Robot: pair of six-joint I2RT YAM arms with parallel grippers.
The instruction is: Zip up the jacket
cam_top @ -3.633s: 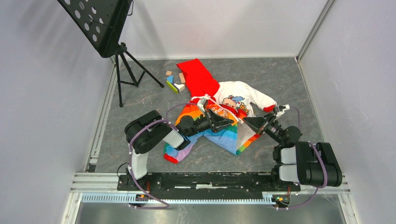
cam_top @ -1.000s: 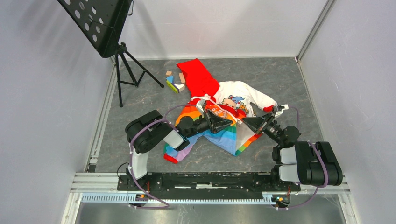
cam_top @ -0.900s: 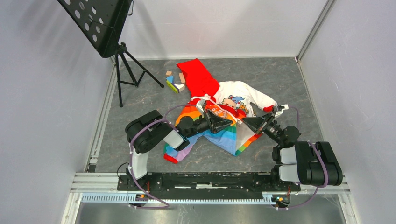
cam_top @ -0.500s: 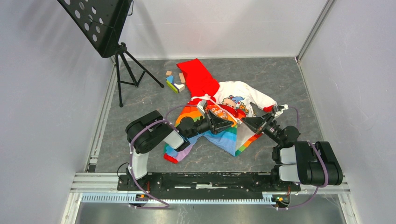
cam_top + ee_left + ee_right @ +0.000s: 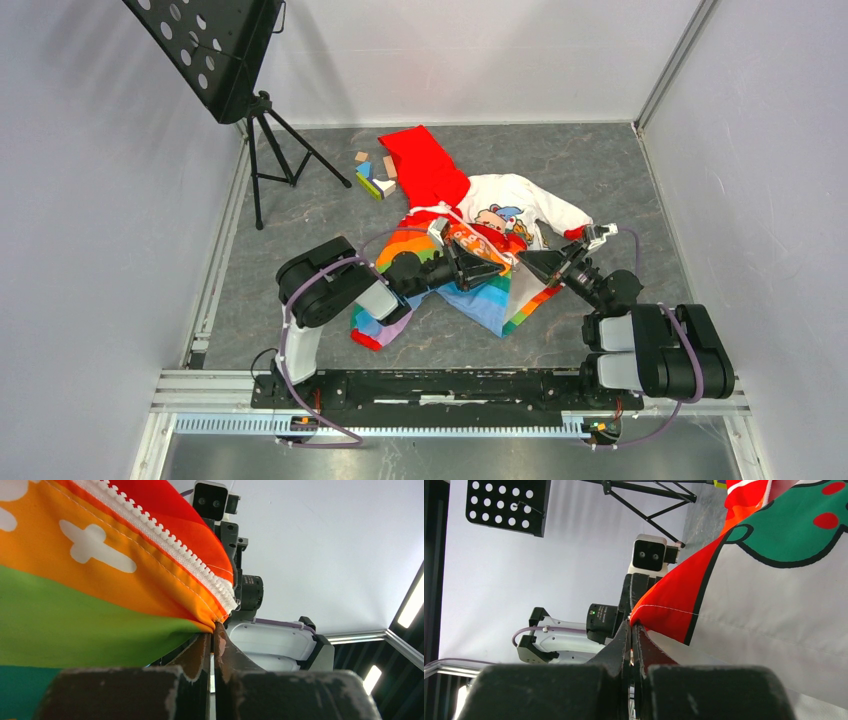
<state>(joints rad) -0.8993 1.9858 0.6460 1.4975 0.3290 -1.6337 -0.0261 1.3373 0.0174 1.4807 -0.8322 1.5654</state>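
1. Red hood [image 5: 425, 165] points to the far side, and you see the jacket [image 5: 525, 205] lying crumpled on the grey table [image 5: 600, 170], about mid-table, between the two arms
2. Its rainbow-striped front lies toward the near left, and its white panel with the cartoon bear toward the far right
3. Your left gripper [image 5: 497, 264] reaches in from the left, its fingers pinched together on the orange edge of the rainbow front, right at the end of the white zipper [image 5: 165, 540]
4. In the left wrist view the zipper teeth run diagonally down to the pinch point, and the cloth fans out from there
5. Your right gripper [image 5: 523, 258] comes in from the right, its fingers clamped on a red hem corner of the white and green printed panel
6. The tips of the two grippers sit just beside each other over the jacket's middle
7. Coloured wooden blocks [image 5: 373, 176] lie just left of the hood, and a black music stand [image 5: 215, 50] stands at the far left corner
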